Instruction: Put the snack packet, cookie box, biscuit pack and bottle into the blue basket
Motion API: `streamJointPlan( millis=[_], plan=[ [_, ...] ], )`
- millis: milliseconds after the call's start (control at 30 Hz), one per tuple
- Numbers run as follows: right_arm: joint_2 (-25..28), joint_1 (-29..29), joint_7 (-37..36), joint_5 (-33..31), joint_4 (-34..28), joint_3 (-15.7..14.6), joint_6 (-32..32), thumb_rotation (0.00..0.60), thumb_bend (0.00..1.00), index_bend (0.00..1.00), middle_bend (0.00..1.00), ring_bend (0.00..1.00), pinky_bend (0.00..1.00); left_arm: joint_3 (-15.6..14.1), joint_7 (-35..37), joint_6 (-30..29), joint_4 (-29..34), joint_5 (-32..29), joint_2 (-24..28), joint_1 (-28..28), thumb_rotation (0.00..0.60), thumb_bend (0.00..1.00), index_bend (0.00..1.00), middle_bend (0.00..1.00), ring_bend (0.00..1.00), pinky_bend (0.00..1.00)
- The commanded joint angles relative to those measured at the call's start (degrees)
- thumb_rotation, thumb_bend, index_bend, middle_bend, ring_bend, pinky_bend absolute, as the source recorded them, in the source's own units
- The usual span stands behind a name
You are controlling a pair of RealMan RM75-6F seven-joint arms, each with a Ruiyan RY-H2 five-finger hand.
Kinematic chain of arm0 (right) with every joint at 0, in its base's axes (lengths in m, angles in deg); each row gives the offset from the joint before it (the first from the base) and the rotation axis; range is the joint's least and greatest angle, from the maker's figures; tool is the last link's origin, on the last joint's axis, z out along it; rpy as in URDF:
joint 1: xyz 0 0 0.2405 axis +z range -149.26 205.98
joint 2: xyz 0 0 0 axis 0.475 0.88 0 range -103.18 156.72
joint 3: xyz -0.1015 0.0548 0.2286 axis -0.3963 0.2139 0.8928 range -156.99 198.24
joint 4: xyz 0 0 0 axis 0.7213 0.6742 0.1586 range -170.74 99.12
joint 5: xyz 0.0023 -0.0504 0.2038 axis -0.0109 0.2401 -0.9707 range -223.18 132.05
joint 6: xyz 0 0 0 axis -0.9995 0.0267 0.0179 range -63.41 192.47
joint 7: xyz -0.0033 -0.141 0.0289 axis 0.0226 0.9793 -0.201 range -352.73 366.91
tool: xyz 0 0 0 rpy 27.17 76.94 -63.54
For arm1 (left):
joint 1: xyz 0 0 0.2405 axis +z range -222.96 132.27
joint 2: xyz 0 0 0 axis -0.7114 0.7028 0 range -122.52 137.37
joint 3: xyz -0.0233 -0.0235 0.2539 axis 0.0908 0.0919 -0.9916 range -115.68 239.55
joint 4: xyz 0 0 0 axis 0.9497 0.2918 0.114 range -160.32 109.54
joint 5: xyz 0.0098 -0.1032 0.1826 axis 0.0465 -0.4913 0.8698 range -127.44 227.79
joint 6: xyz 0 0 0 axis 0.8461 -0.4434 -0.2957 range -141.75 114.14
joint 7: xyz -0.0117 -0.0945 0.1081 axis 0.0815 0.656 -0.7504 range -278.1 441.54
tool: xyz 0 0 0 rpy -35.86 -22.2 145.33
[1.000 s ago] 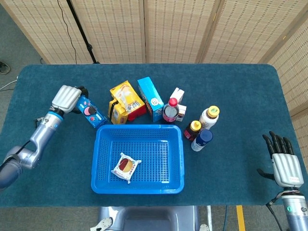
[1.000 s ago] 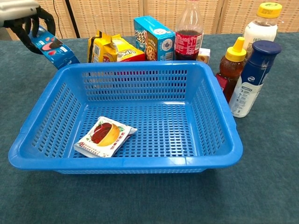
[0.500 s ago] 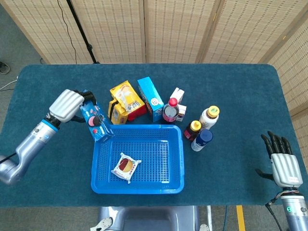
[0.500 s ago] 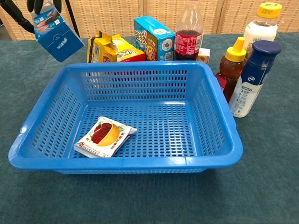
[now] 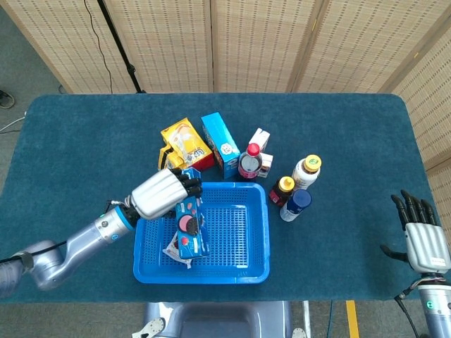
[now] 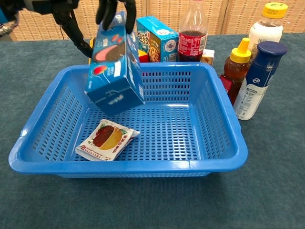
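The left hand (image 5: 163, 193) grips the blue cookie box (image 6: 114, 71) by its upper end, fingers (image 6: 106, 9) wrapped over the top edge. The box hangs tilted above the blue basket (image 5: 256, 232), over its 9 o'clock half, clear of the floor. Holding it from the top leaves the lower end free to go down inside the walls without the hand fouling the rim.

The snack packet (image 6: 107, 140) lies flat on the basket floor toward 7 o'clock, directly below and just in front of the hanging box. Judged from this, one item is stowed and the second is at the release step. A box lowered straight down would probably land partly on the packet and tip, so a shift toward the centre appears advisable.

The right hand (image 5: 421, 239) hovers at the 4 o'clock edge of the table (image 5: 338, 127), holding nothing, fingers extended and apart. It is well clear of the work.

Beyond the basket's 12 o'clock wall stand a yellow pack (image 5: 184, 146), a teal box (image 5: 220, 143) and a red-capped bottle (image 6: 191, 31). At 3 o'clock, just beside the basket, stand a honey bottle (image 6: 235, 67), a dark-capped bottle (image 6: 257, 78) and a yellow-capped bottle (image 6: 267, 24). All stay upright and within reach for later picks.
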Motion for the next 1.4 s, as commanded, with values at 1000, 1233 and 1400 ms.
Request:
streamJointPlan(
  millis=[1000,1233,1400],
  plan=[
    [-0.17,0.40,-1.16,-2.55,1.55,0.66,1.94,0.600,0.00,0.00,0.00,0.00,0.00,-0.24,-3.68,4.89,-13.96,-3.39,-19.93,-7.85,0.600,0.08,0.00,0.00,0.00,0.07],
    [-0.01,0.25,-1.28,-2.06,1.20,0.55,1.48,0.600,0.00,0.00,0.00,0.00,0.00,0.64,-0.27,0.10,-9.58,-4.28,-14.40,-5.20,0.600,0.07,0.00,0.00,0.00,0.07],
    [0.04,0.23,-1.25,-1.72,0.99,0.49,1.26,0.600,0.00,0.00,0.00,0.00,0.00,1.22,4.94,-3.56,-8.15,-4.41,-6.13,-2.59,0.600,0.07,0.00,0.00,0.00,0.07]
  ],
)
